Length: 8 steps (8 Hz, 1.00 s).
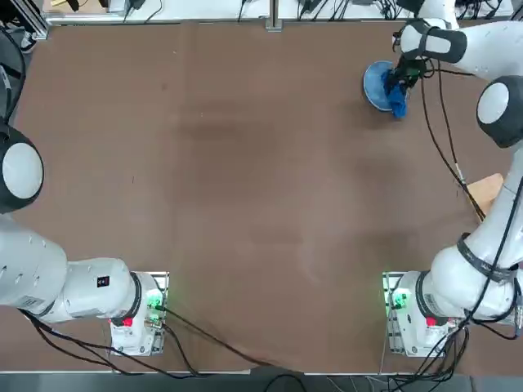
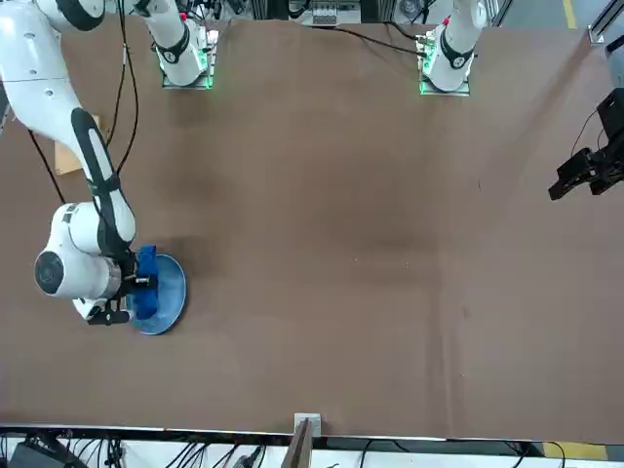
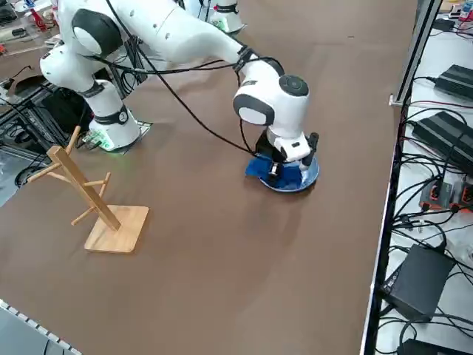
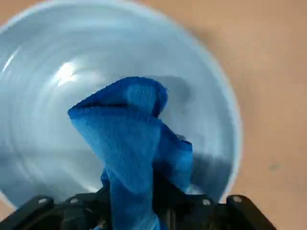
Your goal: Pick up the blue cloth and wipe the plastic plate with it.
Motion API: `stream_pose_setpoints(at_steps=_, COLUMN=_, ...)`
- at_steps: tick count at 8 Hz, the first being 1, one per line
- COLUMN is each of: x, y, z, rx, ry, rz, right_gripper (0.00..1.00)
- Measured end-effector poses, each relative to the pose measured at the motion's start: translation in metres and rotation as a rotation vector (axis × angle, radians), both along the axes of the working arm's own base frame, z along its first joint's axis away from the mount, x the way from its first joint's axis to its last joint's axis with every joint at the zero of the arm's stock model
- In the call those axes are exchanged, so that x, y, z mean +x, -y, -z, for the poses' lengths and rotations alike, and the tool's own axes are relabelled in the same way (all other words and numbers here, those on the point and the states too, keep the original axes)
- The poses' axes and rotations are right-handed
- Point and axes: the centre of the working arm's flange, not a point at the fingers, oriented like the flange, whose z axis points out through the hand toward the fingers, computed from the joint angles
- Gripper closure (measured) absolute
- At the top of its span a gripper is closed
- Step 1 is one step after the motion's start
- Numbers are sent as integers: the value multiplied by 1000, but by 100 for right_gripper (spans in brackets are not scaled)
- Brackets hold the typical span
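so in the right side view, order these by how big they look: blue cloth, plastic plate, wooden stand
wooden stand
plastic plate
blue cloth; partly hidden behind the arm

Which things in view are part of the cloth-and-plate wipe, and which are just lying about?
Part of the job:
- blue cloth, pinched in the right gripper
- plastic plate, under the cloth

Just lying about:
- wooden stand, on the table
- black boxes and loose cables, beyond the table's edge
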Motion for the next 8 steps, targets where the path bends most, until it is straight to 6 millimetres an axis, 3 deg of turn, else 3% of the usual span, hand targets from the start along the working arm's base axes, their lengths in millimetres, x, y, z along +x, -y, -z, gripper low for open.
stream_pose_setpoints(at_steps=3, x=-6, y=-62, z=1, rx=1, ry=-32, rz=24, right_gripper=77)
stream_pose_setpoints(at_steps=4, x=-4, y=-71, z=-2, rx=8, ry=-20, rz=27, right_gripper=77)
stream_pose_setpoints(at_steps=6, x=8, y=-73, z=-7, rx=22, ry=39, rz=41, right_gripper=77)
stream_pose_setpoints(at_steps=8, x=25, y=-56, z=-4, rx=32, ry=157, rz=35, right_gripper=77)
